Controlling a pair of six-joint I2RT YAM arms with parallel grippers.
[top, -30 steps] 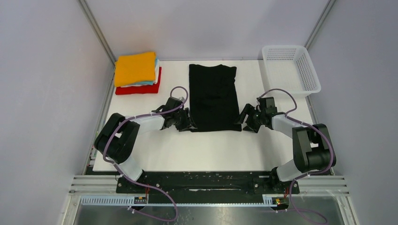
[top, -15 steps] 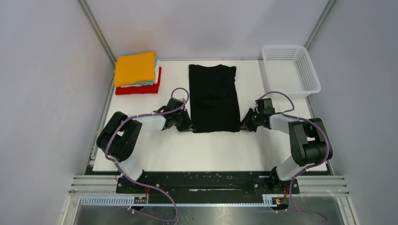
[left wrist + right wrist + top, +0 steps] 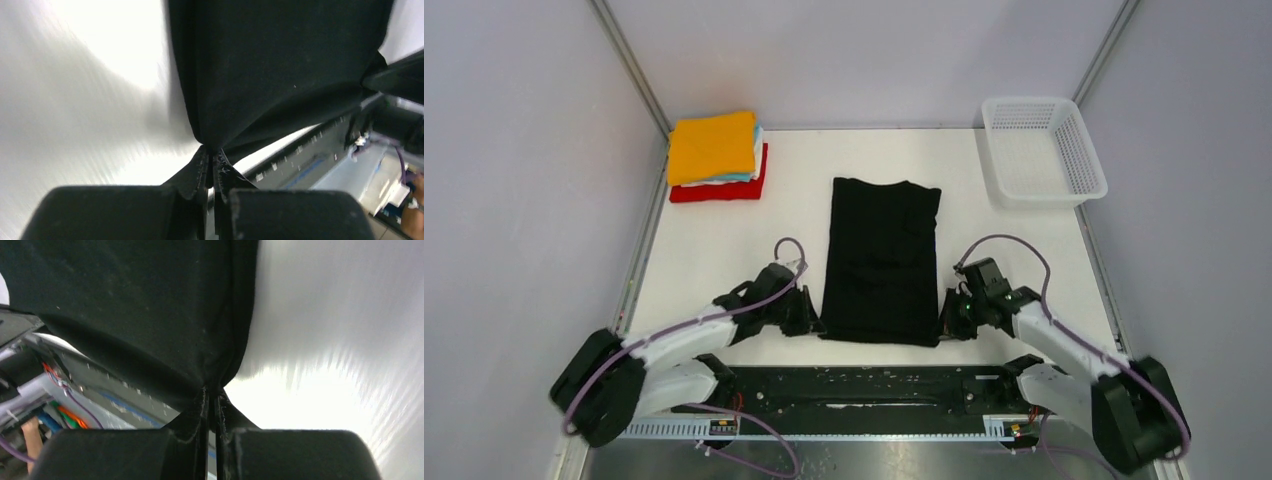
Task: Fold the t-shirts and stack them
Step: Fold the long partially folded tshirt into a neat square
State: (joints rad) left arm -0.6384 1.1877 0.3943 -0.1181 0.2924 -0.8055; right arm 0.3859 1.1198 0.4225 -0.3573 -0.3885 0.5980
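A black t-shirt [image 3: 882,258], folded into a long strip, lies in the middle of the white table [image 3: 724,260]. Its near edge reaches the table's front. My left gripper [image 3: 812,322] is shut on the shirt's near left corner; the left wrist view shows the cloth [image 3: 270,65] pinched between the fingertips. My right gripper [image 3: 946,322] is shut on the near right corner, with the cloth [image 3: 140,305] clamped the same way. A stack of folded t-shirts [image 3: 716,155], orange on top over white, light blue and red, sits at the far left.
A white plastic mesh basket [image 3: 1042,150] stands at the far right corner. The black base rail [image 3: 874,385] with purple cables runs along the table's near edge, just under the shirt's near hem. Grey walls close in both sides.
Both grippers shut on the black shirt's near corners, then pulled back toward the bases. The shirt slid nearer with them, away from the back edge.
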